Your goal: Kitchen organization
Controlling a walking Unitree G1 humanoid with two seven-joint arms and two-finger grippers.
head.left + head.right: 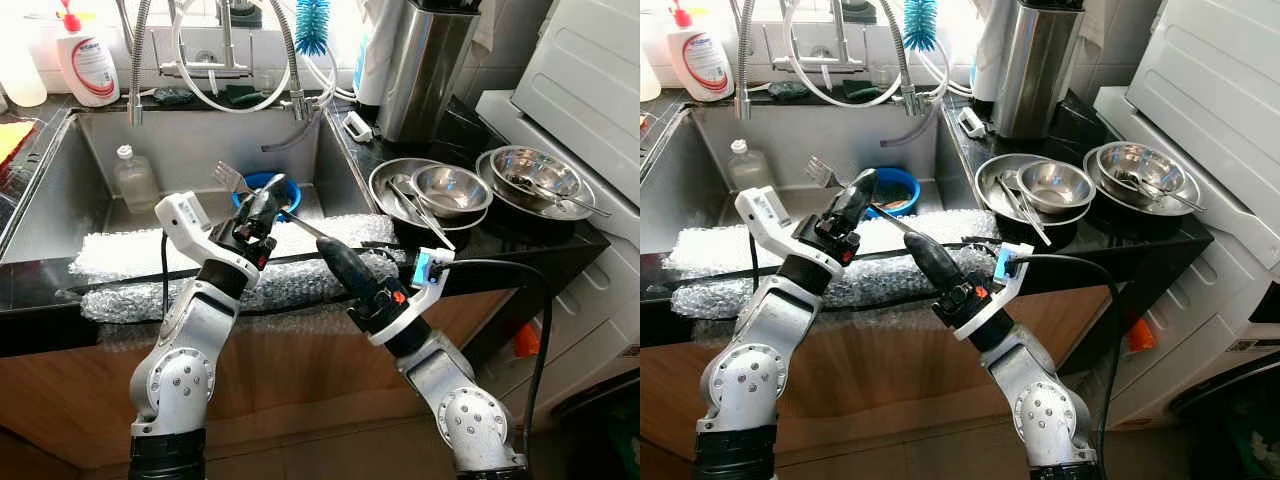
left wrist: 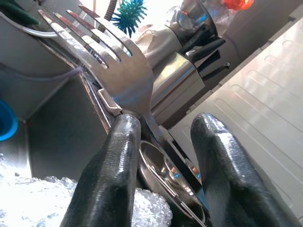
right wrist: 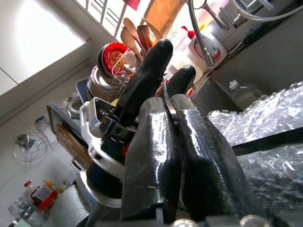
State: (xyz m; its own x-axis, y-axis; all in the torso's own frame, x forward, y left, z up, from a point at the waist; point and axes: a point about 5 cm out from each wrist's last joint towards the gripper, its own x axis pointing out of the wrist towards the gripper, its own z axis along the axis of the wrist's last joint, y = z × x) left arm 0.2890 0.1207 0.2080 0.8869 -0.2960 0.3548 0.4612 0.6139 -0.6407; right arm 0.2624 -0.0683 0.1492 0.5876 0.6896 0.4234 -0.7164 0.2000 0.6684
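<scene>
Progress looks partial, as you can judge from the head views: the fork (image 1: 232, 179) is lifted above the sink (image 1: 60, 200), its handle running down from the left gripper (image 1: 268, 200) to the right gripper (image 1: 335, 252), so a hand-over seems under way, while the blue bowl (image 1: 262, 184) and a plastic bottle (image 1: 134, 178) sit in the basin and steel bowls (image 1: 450, 188) are stacked on the counter at your right. Bubble wrap (image 1: 130, 255) lies along the sink's front edge. In the left wrist view, you see the fork's neck lying against one black finger (image 2: 113, 161) with a gap to the other, so the grasp looks loose; whether it truly pinches I cannot tell. In the right wrist view, the right gripper's fingers (image 3: 199, 161) are pressed close together on the thin handle, though the metal is almost wholly hidden between them. Where the fork should end up is not shown.
</scene>
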